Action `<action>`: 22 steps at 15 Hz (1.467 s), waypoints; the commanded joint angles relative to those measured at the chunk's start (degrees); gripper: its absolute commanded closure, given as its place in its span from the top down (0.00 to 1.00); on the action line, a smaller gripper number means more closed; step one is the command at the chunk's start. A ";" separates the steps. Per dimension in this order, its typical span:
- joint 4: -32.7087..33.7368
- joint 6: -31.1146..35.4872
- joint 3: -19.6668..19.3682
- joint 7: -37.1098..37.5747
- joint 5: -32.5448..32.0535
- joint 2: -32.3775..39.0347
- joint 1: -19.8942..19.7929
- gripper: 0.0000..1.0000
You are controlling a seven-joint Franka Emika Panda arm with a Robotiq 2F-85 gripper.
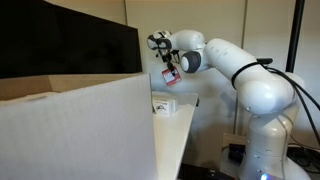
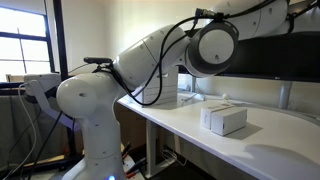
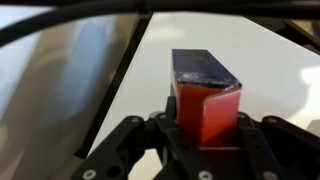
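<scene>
1. The fingers (image 3: 163, 130) are closing on the red box (image 3: 205, 100) from both sides in the lower middle of the wrist view, and they are gripping it firmly.
2. The red box is showing a dark top face and is standing upright between the fingers, filling the centre of that frame.
3. The pale tabletop (image 3: 285, 70) is spreading behind it across the right half of the wrist view.
4. In an exterior view, the red box (image 1: 170, 76) is hanging in the air just above centre frame, clear of the tabletop.
5. A white box (image 1: 163, 104) is lying on the tabletop just below the red box, and the two are not touching.
6. The arm (image 1: 240, 70) is reaching in from the right of the frame, bending toward the centre.
7. A pale panel (image 1: 70, 130) is filling the lower left foreground, with a dark screen (image 1: 60, 40) sitting above it in the upper left.
8. In an exterior view, the white box (image 2: 224, 119) is resting at right centre, while the fingers and the red box are out of frame.
</scene>
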 commanded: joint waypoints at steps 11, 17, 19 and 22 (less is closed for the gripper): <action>-0.22 16.32 0.11 -9.21 0.11 3.74 3.03 0.14; -0.71 14.78 0.87 -7.66 1.11 4.98 4.19 0.14; -0.59 14.67 1.48 -7.06 1.60 5.64 4.63 0.14; -0.41 14.76 2.16 -6.09 2.44 6.83 5.64 0.14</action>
